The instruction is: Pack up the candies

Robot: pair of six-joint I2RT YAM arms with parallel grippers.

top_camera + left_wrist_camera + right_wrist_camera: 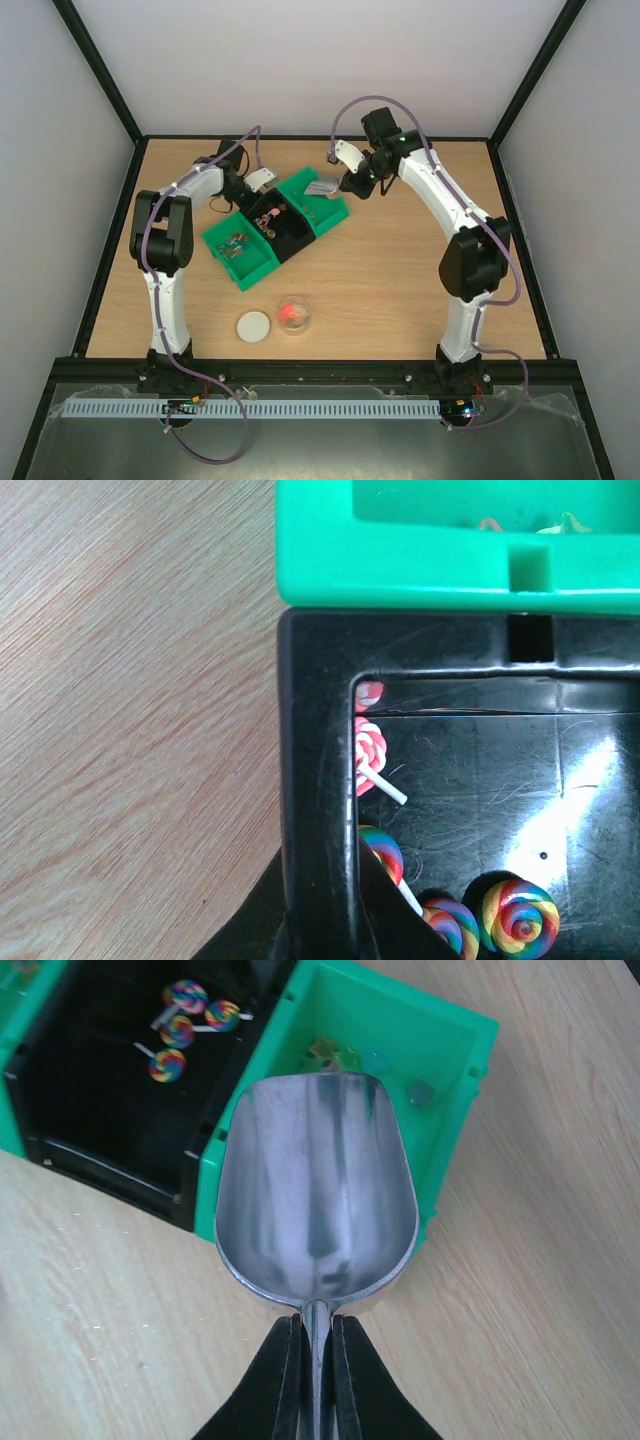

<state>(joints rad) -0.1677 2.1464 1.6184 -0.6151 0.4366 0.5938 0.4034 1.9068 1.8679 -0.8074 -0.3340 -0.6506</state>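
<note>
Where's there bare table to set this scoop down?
Room for the scoop: bare wood between the jar and the right arm's base, in front of the bins. Crowded around the bins, where both arms reach, and by the lid.

You have on hand:
- black bin point(320, 810): glossy plastic, finely scratched, with glare on its floor.
- green bin point(400, 560), butted against the black bin: smooth plastic with a softer sheen.
- lollipops point(518, 915), inside the black bin: shiny swirled faces.
- metal scoop point(318, 1180), just beside the black bin: smooth grey metal with dull, streaked reflections.
- your right gripper point(315, 1322), fingers point(270, 1380): matt black plastic.
- table point(130, 680), around the black bin: pale wood grain, matt.
</note>
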